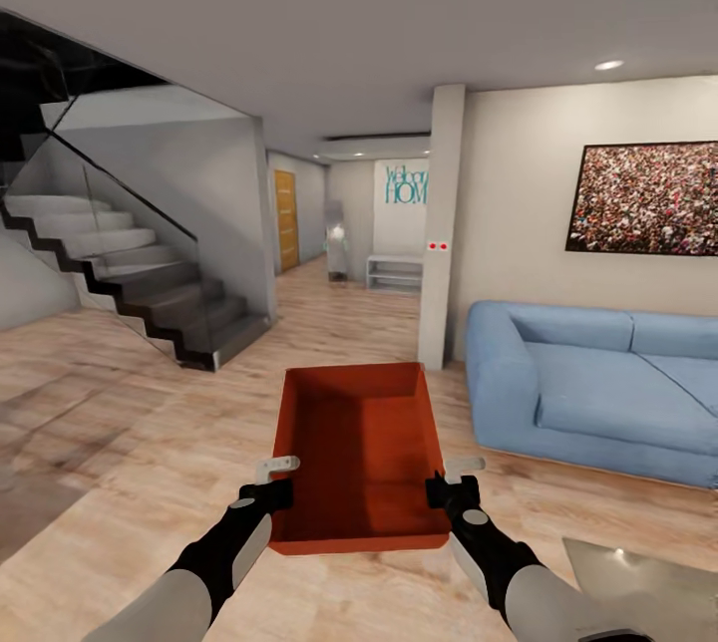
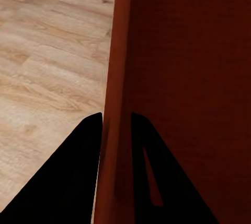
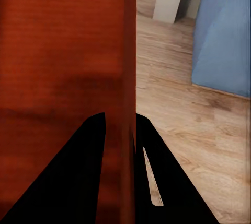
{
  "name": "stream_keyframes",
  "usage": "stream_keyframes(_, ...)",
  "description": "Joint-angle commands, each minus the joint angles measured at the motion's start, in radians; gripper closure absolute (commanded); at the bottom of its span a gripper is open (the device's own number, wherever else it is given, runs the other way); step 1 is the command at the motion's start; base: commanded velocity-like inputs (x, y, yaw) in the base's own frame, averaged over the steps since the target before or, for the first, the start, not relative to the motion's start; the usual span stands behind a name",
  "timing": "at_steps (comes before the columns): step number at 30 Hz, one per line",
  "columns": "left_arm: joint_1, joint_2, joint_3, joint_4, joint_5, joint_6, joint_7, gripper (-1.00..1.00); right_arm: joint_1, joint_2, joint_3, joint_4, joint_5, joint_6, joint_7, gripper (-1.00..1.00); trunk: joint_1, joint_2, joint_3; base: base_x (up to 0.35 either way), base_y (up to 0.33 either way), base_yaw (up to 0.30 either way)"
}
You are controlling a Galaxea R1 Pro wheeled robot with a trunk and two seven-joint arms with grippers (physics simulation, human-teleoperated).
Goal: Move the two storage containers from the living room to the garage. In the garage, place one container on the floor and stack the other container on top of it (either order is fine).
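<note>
An orange-red, topless storage container (image 1: 361,451) hangs in front of me above the light wood planks of the living room, held level between both arms. My left gripper (image 1: 275,495) is shut on its left wall, near the corner closest to me. My right gripper (image 1: 446,490) is shut on its right wall. In the left wrist view the wall of the container (image 2: 116,104) runs between the two dark fingers (image 2: 68,182). In the right wrist view the container's wall (image 3: 128,67) likewise sits clamped between the fingers (image 3: 78,177). The bin is empty.
A blue sofa (image 1: 598,388) stands at the right, with a white pillar (image 1: 439,223) beside it. A staircase with a glass rail (image 1: 140,283) rises at the left. A hallway with a wooden door (image 1: 286,219) and a white shelf (image 1: 395,272) leads ahead. A glass table corner (image 1: 648,572) shows lower right.
</note>
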Motion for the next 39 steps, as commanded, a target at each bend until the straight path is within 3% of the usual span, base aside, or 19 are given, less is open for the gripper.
stream_keyframes(1,0.0,0.011,0.044,-0.005,-0.011,-0.045,0.074,1.0,-0.002,0.0,-0.014,0.002,-0.036,0.002,0.004,1.0,0.001,-0.001,-0.002,0.322,0.075,-0.202)
stream_keyframes(39,0.0,0.011,0.044,-0.009,-0.011,-0.045,0.077,1.0,-0.002,-0.001,-0.014,0.002,-0.032,0.001,0.004,1.0,0.001,-0.001,-0.002,0.322,0.075,-0.008)
